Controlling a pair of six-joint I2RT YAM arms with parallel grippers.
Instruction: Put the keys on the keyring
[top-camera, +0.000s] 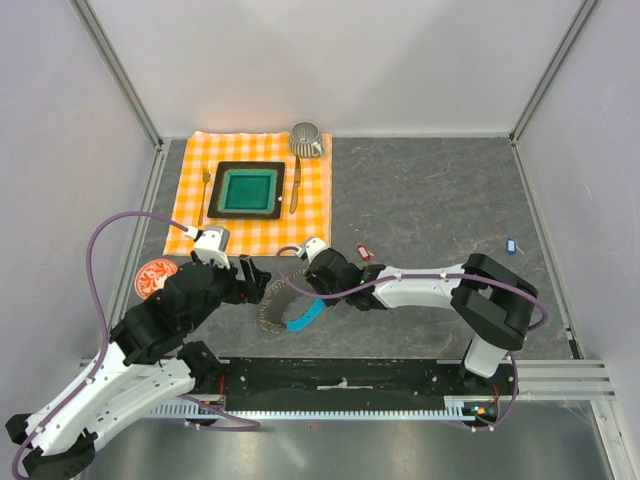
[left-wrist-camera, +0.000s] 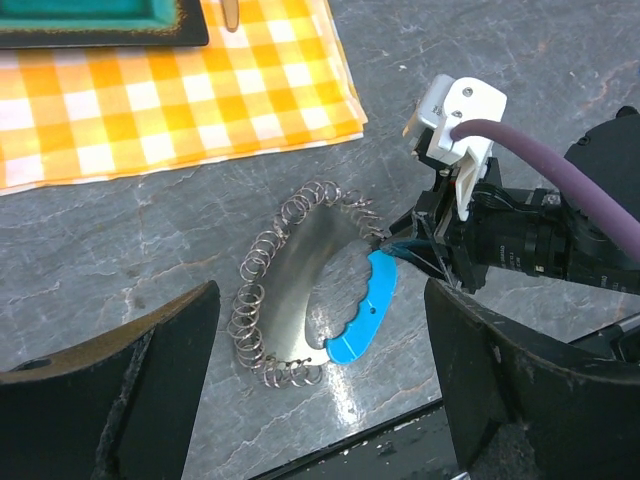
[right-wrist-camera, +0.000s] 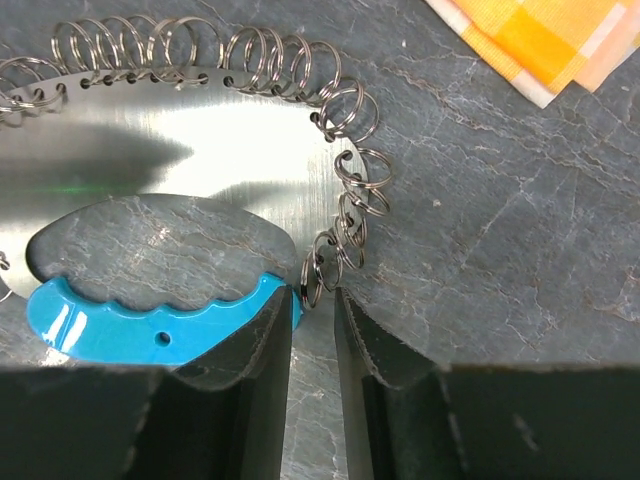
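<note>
Bench (top-camera: 430, 200): grey slate, bare beyond and to the right of the right fingers (right-wrist-camera: 380, 400). Its near edge runs close behind both sets of fingers.

Orange checked cloth (top-camera: 255, 235): its near corner is just past the fingertips, apart from the keyring.

Keyring (left-wrist-camera: 300, 290): flat on the bench at the right fingertips. Its long axis runs roughly near to far. Light-blue strip (left-wrist-camera: 365, 315) on the side toward the right fingers.

Left fingers: spread wide, high above the bench and left of the keyring, not touching it.

Right fingers: narrow, with one coil ring at the mouth between the tips. Cannot tell if it is pinched.

Red saucer (top-camera: 155, 275): outboard of the left fingers.

Red-tagged key (top-camera: 363, 253): beside the right wrist. Blue-tagged key (top-camera: 512, 244): well apart, far right.
</note>
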